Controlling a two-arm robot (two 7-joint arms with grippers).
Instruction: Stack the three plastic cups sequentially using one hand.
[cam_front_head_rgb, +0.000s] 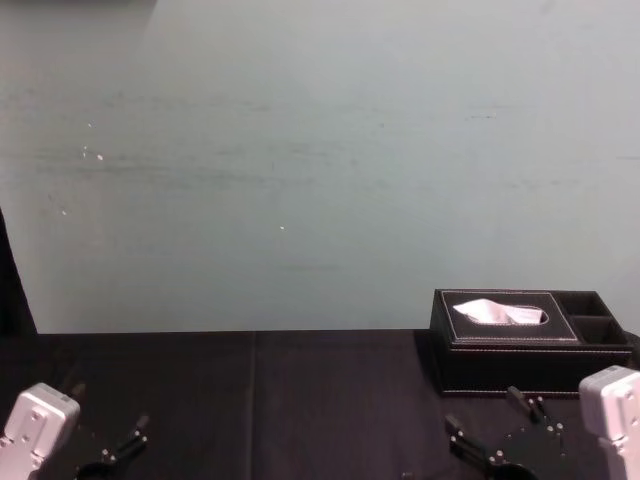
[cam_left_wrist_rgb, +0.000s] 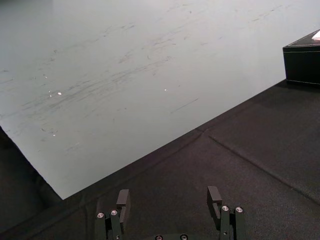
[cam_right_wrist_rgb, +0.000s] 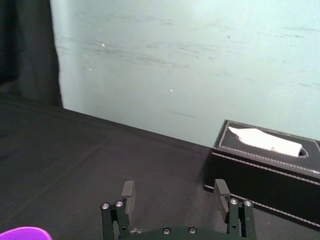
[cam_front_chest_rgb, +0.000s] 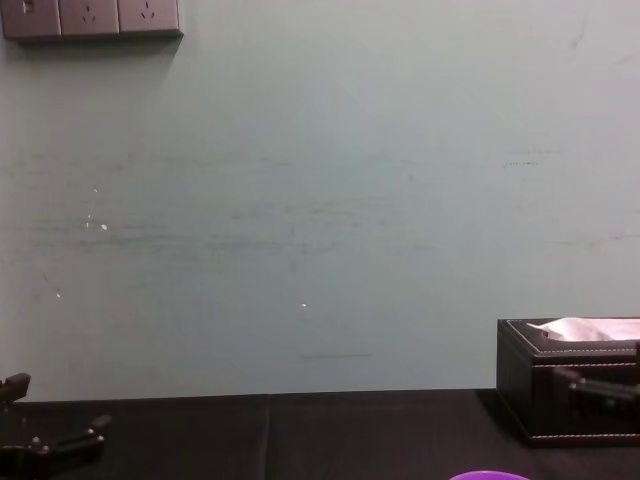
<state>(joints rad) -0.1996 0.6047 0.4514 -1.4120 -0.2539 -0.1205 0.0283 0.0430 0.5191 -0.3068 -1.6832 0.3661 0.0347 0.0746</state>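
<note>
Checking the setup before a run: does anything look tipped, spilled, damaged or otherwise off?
Nothing stands out. The tissue box sits upright on the black table. Of the purple cup just a sliver of rim shows, too little to judge. The left pincer and right pincer hover open, empty, over the table's near side.

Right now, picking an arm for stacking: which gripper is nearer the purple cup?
The right gripper, open: the rim of the purple cup shows beside it in its wrist view. The left gripper, open, hangs over black cloth.
</note>
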